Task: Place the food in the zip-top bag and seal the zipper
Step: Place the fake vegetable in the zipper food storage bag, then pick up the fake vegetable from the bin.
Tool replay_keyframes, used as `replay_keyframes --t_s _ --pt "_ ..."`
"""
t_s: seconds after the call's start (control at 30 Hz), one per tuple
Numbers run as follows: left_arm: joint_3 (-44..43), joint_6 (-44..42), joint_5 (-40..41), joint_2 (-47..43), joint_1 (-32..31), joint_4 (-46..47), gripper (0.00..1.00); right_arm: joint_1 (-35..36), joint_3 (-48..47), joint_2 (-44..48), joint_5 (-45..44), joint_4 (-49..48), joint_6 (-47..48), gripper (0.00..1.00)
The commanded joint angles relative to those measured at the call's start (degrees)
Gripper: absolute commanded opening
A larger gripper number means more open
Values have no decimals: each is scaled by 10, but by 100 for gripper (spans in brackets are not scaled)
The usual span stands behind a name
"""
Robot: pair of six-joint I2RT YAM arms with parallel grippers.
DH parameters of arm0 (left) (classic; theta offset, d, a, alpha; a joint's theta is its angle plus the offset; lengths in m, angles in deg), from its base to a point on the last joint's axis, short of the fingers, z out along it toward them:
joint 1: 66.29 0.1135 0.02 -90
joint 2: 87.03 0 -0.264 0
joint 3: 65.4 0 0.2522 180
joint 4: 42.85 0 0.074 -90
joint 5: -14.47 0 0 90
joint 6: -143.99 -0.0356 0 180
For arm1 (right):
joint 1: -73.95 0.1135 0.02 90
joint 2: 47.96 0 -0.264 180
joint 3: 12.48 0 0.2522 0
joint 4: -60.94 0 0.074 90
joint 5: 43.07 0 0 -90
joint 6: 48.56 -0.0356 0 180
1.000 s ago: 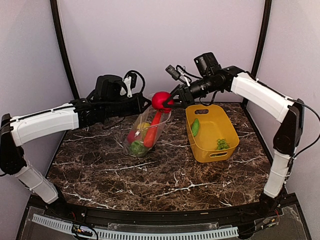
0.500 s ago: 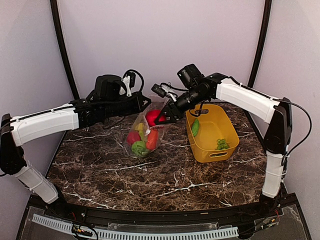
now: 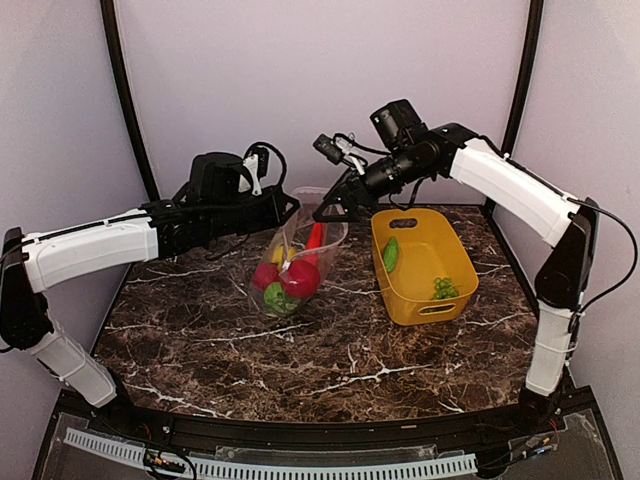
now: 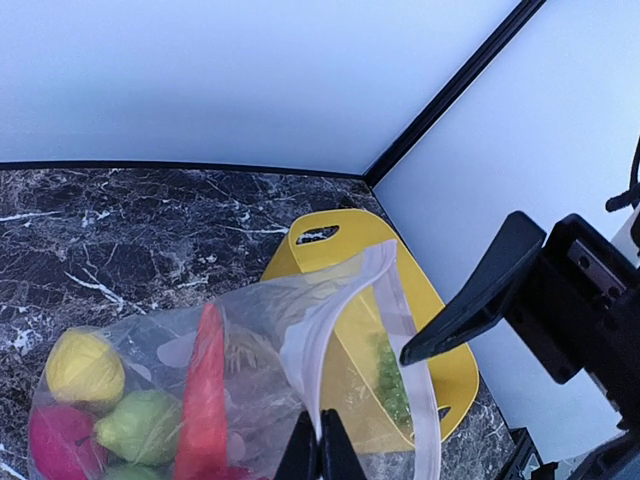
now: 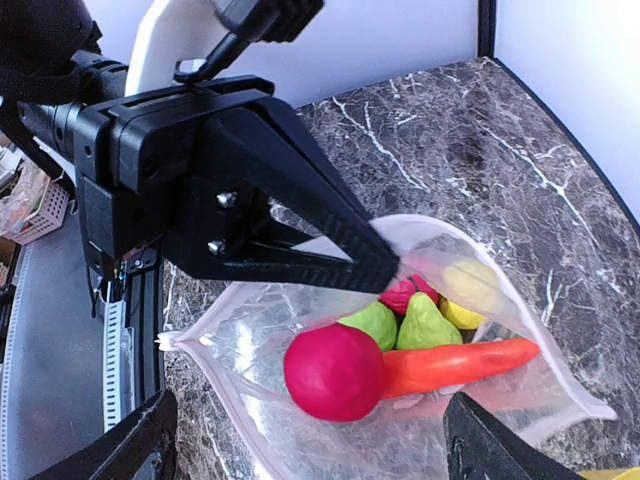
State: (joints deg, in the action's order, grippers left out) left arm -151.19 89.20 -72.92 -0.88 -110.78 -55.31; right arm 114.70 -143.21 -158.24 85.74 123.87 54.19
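Bag [image 3: 290, 262] standing on desk [image 3: 300, 350], just left of basket [image 3: 425, 305], mouth gaping upward. Near rim of mouth pinched by left end effector [image 3: 292, 206], fingertips fully closed on the pale zipper [image 4: 305, 370] strip. Above the mouth, right end effector [image 3: 335, 208] with jaws spread wide, nothing between them. Inside bag: red ball [image 5: 333, 370] on top, long red pepper [image 5: 455, 365] lying beside and touching it, green pieces [image 5: 378, 325] underneath, yellow piece [image 5: 470, 290] further in, one dark-pink piece partly hidden. In basket: cucumber [image 3: 391, 254] against the left wall, grapes [image 3: 444, 288] toward the right wall, well apart from each other. Bag and basket close together; contact between them not discernible.
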Motion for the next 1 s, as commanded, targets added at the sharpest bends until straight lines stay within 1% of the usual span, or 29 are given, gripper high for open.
replay_keyframes --t_s 0.0,0.07,0.13,0.17,0.2,0.23,0.27,0.3,0.33,0.37,0.4,0.43,0.47,0.57,0.7,0.8,0.9,0.97 --pt "9 6 -1 -18 6 15 1 -44 -7 35 -12 -4 -15 88" --pt "8 6 -3 -35 6 24 1 -77 14 50 -12 -20 -27 86" --pt "14 1 -15 -58 6 53 1 -114 36 63 -21 -37 -34 85" --pt "23 -10 -22 -64 6 79 1 -133 46 66 -35 -42 -37 84" --pt "25 -36 -13 -69 6 78 1 -157 56 68 -51 -46 -39 83" --pt "18 -47 38 -67 7 43 1 -176 69 68 -68 -49 -45 82" --pt "9 -51 64 -53 10 17 1 -193 85 68 -79 -55 -53 81" --pt "-3 -51 71 -45 16 -27 1 -207 103 66 -87 -61 -64 81" --pt "-5 -51 35 -36 17 -29 1 -220 123 63 -97 -66 -81 81" --pt "8 -47 14 -33 17 -3 1 -232 143 62 -96 -73 -98 81" --pt "19 -29 -27 -29 17 43 1 -242 166 61 -83 -80 -115 81" --pt "39 -18 -40 -27 17 59 1 -250 192 62 -70 -93 -134 80" --pt "45 -5 -46 -22 17 71 1 -255 220 66 -56 -110 -155 79" --pt "47 5 -34 -15 17 62 1 -257 279 70 -39 -145 -196 75" --pt "47 12 -33 -17 18 66 1 -257 317 49 -22 -180 -263 69" --pt "46 16 -32 -19 18 71 1 -257 319 21 -17 -197 -300 68" --pt "48 18 -32 -19 18 69 1 -257 301 -9 -36 -195 -324 67" --pt "49 18 -17 -21 18 65 1 -257 286 -28 -50 -188 -343 66"
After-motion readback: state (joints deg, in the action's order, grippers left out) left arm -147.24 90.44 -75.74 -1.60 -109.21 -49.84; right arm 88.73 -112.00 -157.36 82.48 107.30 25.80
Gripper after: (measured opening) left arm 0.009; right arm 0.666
